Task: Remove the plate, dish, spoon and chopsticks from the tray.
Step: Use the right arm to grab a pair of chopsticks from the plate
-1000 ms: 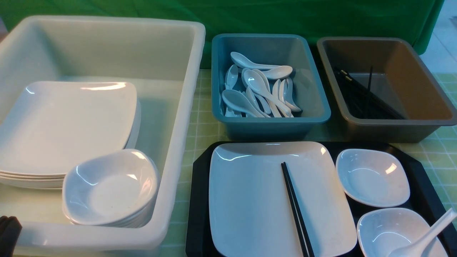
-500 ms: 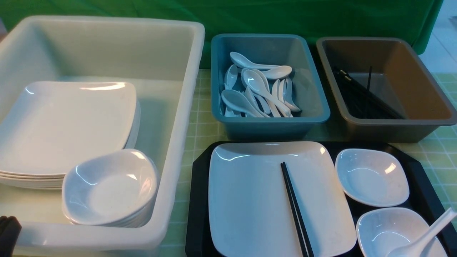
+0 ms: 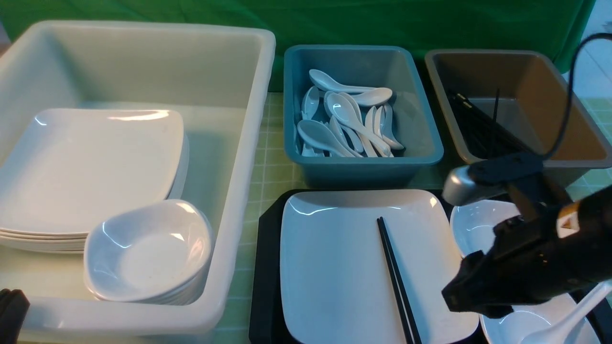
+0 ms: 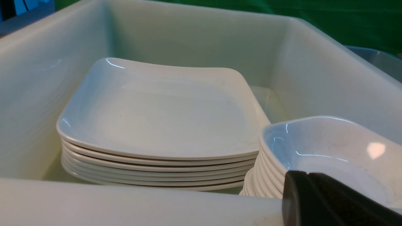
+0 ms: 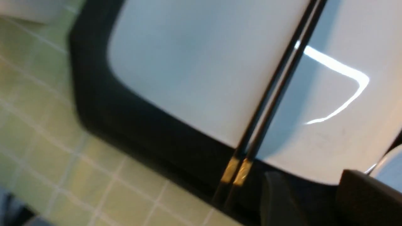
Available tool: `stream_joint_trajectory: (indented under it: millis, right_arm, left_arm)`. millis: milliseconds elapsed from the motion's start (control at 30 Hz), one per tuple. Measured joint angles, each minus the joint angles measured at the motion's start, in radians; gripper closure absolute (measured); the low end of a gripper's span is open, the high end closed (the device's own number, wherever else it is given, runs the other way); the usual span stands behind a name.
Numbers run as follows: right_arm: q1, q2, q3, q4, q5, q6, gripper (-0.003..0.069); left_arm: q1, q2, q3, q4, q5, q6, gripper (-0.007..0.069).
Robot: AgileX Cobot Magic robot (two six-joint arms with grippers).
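Note:
The black tray [image 3: 265, 267] carries the white square plate [image 3: 334, 258], with the black chopsticks [image 3: 394, 277] lying across it. Right of the plate sit a small white dish [image 3: 471, 224] and a second dish [image 3: 521, 327] with the spoon [image 3: 576, 313] leaning in it. My right arm hides part of both dishes. My right gripper [image 3: 452, 296] hovers over the plate's right edge, near the chopsticks. In the right wrist view the gripper [image 5: 317, 191] is open and empty above the tray rim [image 5: 125, 119], beside the chopsticks [image 5: 276, 91] and plate [image 5: 194, 62]. My left gripper [image 4: 296, 177] is shut at the tub's near wall.
A big white tub [image 3: 248, 143] on the left holds stacked square plates [image 3: 86, 167] and stacked bowls [image 3: 148, 248]. Behind the tray stand a teal bin [image 3: 420, 143] of white spoons and a brown bin [image 3: 588, 143] of black chopsticks. A green checked cloth covers the table.
My right arm has swung in from the right and now hangs over the tray's dishes and the plate's right edge. The tableware and the left arm have not moved.

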Motion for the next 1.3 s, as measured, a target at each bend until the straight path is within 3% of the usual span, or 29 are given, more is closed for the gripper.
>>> stream_joint_trajectory:
  millis: [33,133,267,667,833,1167,1300]
  right_arm:
    - [0.056,0.040,-0.042,-0.094,0.024,0.099,0.0370]
    - [0.139,0.125,-0.107,-0.212,0.054,0.234,0.0305]
    - [0.190,0.215,-0.151,-0.253,0.040,0.310,0.0246]
    - [0.122,0.443,-0.158,-0.272,-0.032,0.379,0.0230]
    - [0.106,0.484,-0.160,-0.268,-0.048,0.387,0.0274]
    - [0.106,0.487,-0.163,-0.249,-0.076,0.368,0.0517]
    - [0.106,0.487,-0.163,-0.243,-0.075,0.343,0.0554]
  left_arm:
    - [0.000,0.000,0.000,0.000,0.000,0.000,0.0624]
    - [0.000,0.000,0.000,0.000,0.000,0.000,0.0624]
    - [0.000,0.000,0.000,0.000,0.000,0.000,0.0624]
    - [0.000,0.000,0.000,0.000,0.000,0.001,0.0624]
    - [0.000,0.000,0.000,0.000,0.000,0.001,0.0624]
    - [0.000,0.000,0.000,0.000,0.000,0.001,0.0624]
    - [0.000,0.000,0.000,0.000,0.000,0.001,0.0624]
